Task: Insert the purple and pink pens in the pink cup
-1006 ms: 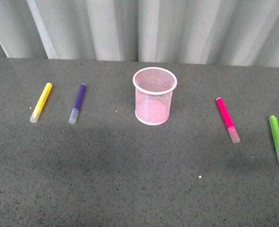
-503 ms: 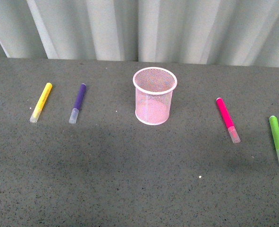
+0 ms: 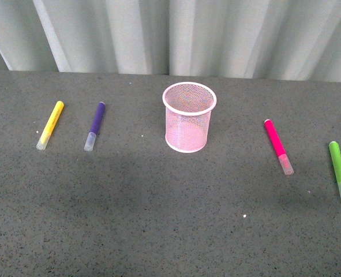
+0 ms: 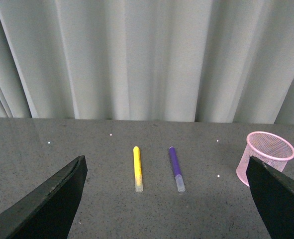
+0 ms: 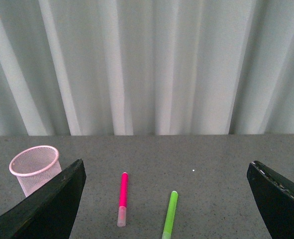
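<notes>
A: Left wrist view: purple pen is lying ahead, between spread fingers of left gripper; pink cup is sitting beside one finger.
B: Pink pen is lying between spread fingers of right gripper. Suggesting gripping mid-barrel, avoiding green marker alongside.

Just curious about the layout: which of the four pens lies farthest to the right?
The green pen. It lies beyond the pink pen, right of the pink cup; the purple pen and yellow pen lie left of it.

soft even light, sharp focus
</notes>
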Available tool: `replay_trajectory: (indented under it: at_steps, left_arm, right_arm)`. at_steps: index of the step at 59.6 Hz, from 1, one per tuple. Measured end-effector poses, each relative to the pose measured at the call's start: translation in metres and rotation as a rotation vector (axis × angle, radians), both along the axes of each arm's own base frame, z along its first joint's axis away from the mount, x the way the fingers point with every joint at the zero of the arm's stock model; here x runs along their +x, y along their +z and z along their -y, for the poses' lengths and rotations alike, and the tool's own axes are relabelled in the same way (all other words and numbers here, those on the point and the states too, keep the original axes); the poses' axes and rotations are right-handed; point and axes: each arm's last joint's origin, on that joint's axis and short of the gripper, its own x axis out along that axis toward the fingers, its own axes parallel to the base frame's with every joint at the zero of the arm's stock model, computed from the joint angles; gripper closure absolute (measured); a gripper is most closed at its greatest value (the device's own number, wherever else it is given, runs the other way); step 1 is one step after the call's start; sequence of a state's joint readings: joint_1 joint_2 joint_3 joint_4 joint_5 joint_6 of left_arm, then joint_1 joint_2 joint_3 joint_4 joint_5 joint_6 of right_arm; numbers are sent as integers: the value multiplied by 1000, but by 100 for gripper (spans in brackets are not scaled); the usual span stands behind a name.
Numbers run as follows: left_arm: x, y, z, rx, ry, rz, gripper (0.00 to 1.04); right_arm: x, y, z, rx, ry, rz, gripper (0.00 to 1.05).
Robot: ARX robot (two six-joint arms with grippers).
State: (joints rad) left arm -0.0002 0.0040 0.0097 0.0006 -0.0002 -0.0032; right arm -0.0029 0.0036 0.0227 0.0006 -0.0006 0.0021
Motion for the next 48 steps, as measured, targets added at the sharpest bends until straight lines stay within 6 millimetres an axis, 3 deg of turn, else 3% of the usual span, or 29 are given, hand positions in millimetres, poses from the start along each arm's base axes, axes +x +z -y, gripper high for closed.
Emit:
replay_trajectory:
  at_steps: [9, 20, 30, 41, 48]
  left_arm:
    - [11, -5, 0, -222, 281, -274, 7]
    - [39, 1, -2, -338, 301, -277, 7]
    - [89, 8, -11, -344, 324, -326, 7]
    - [154, -7, -26, -293, 355, -465, 7]
    - [181, -12, -26, -244, 291, -510, 7]
  right_arm:
    - [0, 0, 0, 0, 0, 0, 7]
    - [0, 0, 0, 0, 0, 0, 7]
    - [0, 0, 0, 0, 0, 0, 7]
    - [0, 0, 0, 0, 0, 0, 7]
    - [0, 0, 0, 0, 0, 0, 7]
